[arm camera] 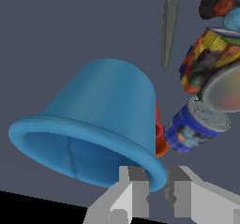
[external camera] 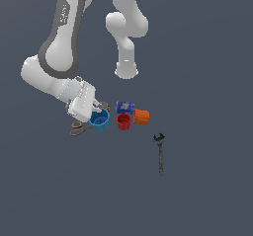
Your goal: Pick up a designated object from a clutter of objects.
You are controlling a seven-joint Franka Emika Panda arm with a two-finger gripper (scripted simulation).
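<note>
The bright blue cup [external camera: 100,121] [arm camera: 108,106] sits at the exterior view's left end of the clutter, its tapered body and wide rim band filling the wrist view. My gripper [external camera: 101,110] [arm camera: 157,190] reaches down onto it, and the two fingers stand close on either side of the rim, shut on it. Beside it are the smaller red cup [external camera: 123,121], the orange cup [external camera: 142,116] and a blue printed can [external camera: 125,106] [arm camera: 192,127]. Only slivers of red and orange show behind the blue cup in the wrist view.
Yellow-handled scissors [external camera: 78,128] lie just to the exterior view's left of the blue cup. A dark wrench [external camera: 160,153] lies apart, nearer the front right. Multicoloured tins [arm camera: 206,59] and a long grey metal piece [arm camera: 171,21] crowd beyond the can.
</note>
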